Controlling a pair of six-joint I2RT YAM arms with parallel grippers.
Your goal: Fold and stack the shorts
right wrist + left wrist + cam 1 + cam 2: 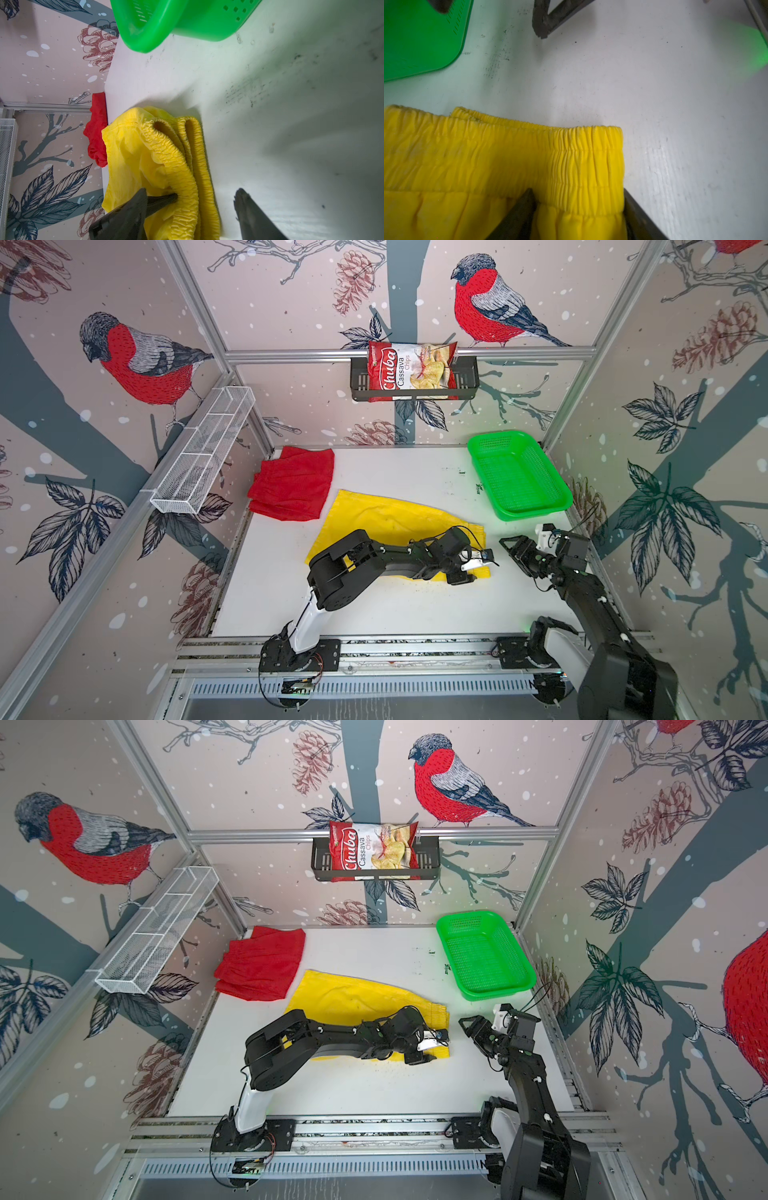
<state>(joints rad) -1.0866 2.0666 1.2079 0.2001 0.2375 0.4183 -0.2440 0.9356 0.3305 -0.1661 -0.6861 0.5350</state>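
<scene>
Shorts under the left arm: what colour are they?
Plain bright yellow; the shorts show best in the left wrist view.

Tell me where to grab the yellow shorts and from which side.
Grip the elastic waistband of the yellow shorts at its near corner, coming down from above at the end facing the open right gripper. The shorts lie flat on the table, and that gathered edge is thicker than the leg cloth, so it probably pinches firmer. The open left gripper straddles that corner.
</scene>
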